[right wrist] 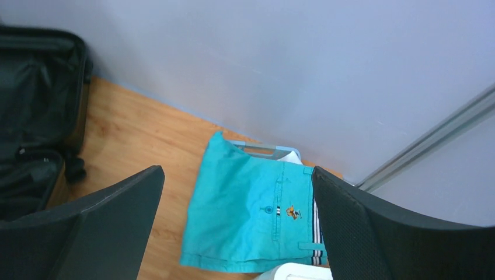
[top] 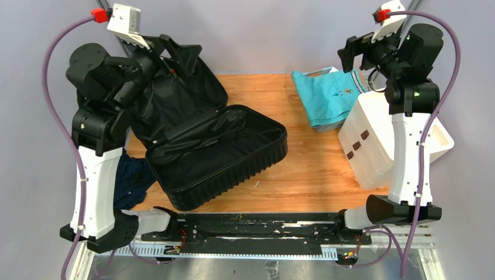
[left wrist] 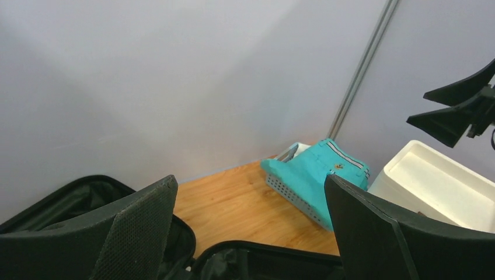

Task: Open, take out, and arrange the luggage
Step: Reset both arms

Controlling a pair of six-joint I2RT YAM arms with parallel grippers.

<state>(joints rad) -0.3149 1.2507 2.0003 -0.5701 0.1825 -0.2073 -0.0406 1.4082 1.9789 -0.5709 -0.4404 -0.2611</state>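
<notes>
luggage [top: 216, 151] open. left gripper [left wrist: 250, 181], right gripper [right wrist: 236, 172] both wide, empty. risk: teal shorts [right wrist: 251, 204] overhang mesh basket [left wrist: 289, 192]; nudge could slide them off.

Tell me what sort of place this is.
Probably a robot test bench in a lab, not a home: a wooden table boxed in by plain grey walls, a mounting rail at its near edge, and the open luggage as a prop.
</notes>
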